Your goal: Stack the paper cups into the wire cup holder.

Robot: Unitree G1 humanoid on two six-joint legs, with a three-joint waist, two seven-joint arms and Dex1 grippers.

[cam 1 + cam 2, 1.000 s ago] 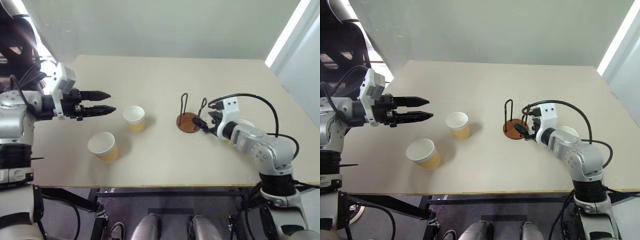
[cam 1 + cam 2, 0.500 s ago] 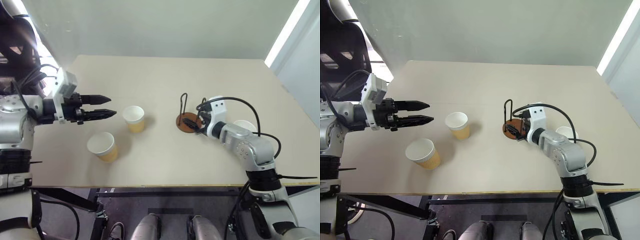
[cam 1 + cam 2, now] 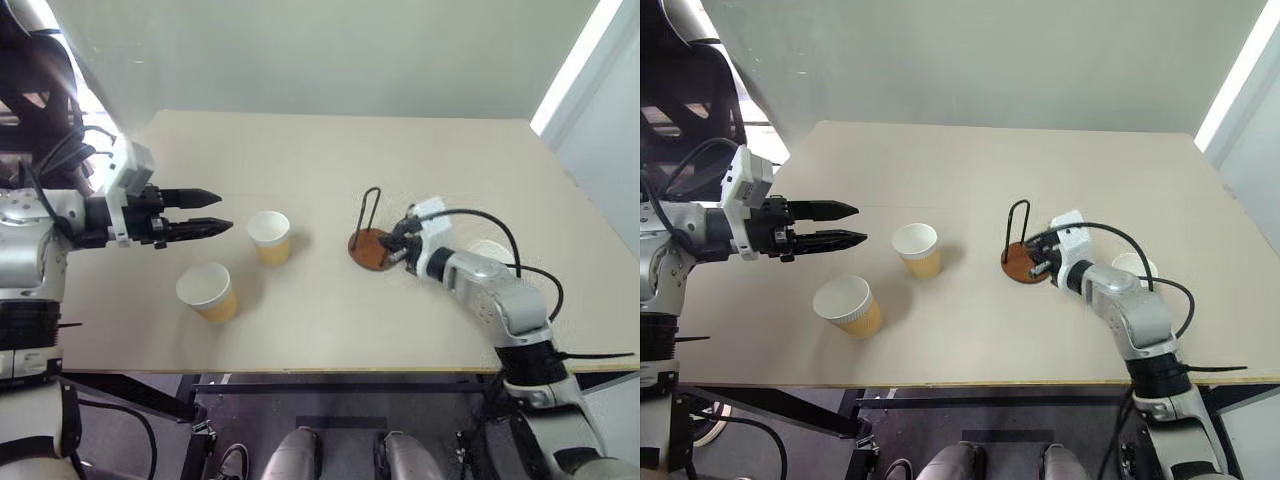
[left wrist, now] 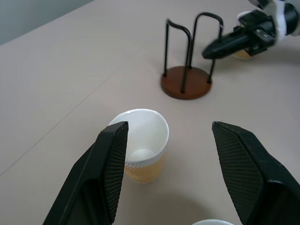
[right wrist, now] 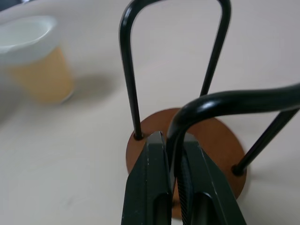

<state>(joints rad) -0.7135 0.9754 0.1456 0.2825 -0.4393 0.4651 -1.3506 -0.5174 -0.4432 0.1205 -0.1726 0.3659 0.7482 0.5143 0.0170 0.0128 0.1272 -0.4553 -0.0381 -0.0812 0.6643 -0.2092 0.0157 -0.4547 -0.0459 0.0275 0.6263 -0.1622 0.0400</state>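
A pale beige table (image 3: 330,160) with a smooth matte top stands against a plain grey wall. In the head views, the wire cup holder (image 3: 371,238), a round rust-brown disc with thin dark wire loops, sits right of centre, and the right gripper (image 3: 402,243) pinches one loop. Three tapered paper cups show: one mid-table (image 3: 268,236), one nearer the front edge (image 3: 207,292), a third (image 3: 1133,264) behind the right arm. The left gripper (image 3: 214,212) hovers with fingers apart. The left wrist view shows textured black fingers (image 4: 108,165) spread above the upright centre cup. The right wrist view shows fingers (image 5: 152,183) clamped on the wire.
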